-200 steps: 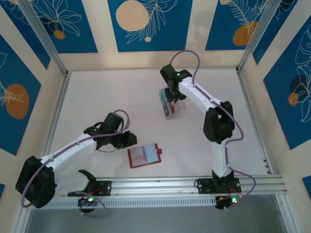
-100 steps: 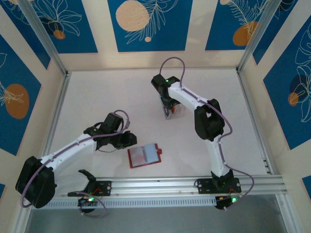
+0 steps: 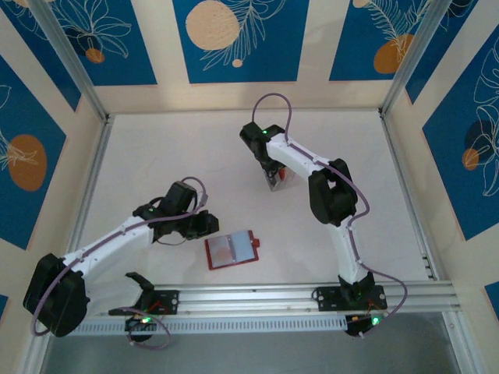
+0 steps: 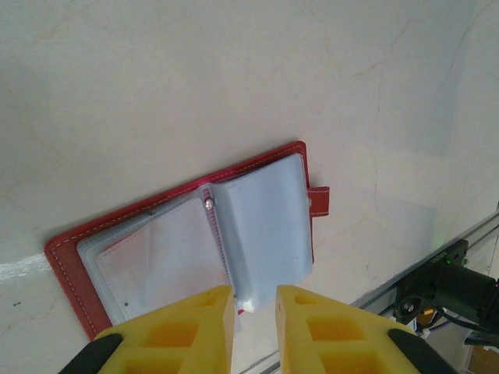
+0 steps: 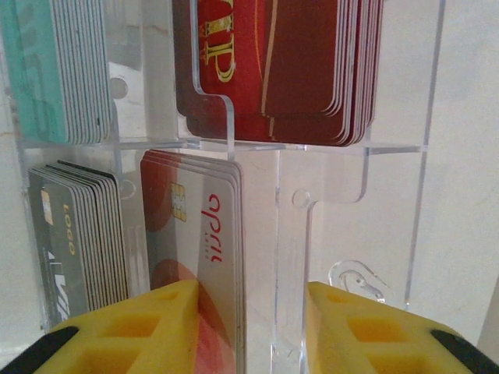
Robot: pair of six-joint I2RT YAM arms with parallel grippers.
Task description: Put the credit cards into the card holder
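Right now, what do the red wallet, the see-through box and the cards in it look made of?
Card holder: red leather-look cover, stitched edge, cloudy soft plastic pockets. Box: clear rigid plastic, probably acrylic, glossy edges. Cards: thin glossy plastic, seemingly.

Card holder: we record a red leather-look cover with pale stitching along the edge, and pockets of clear, glossy plastic film.
Credit cards: smooth, shiny plastic; we note gilt print on the dark red ones.
Box: clear hard plastic, glossy.
Worktop: pale, matt, smooth, faintly veined.
Left hand, fingers: matt yellow plastic.
Rail: we enter bare, satin metal.
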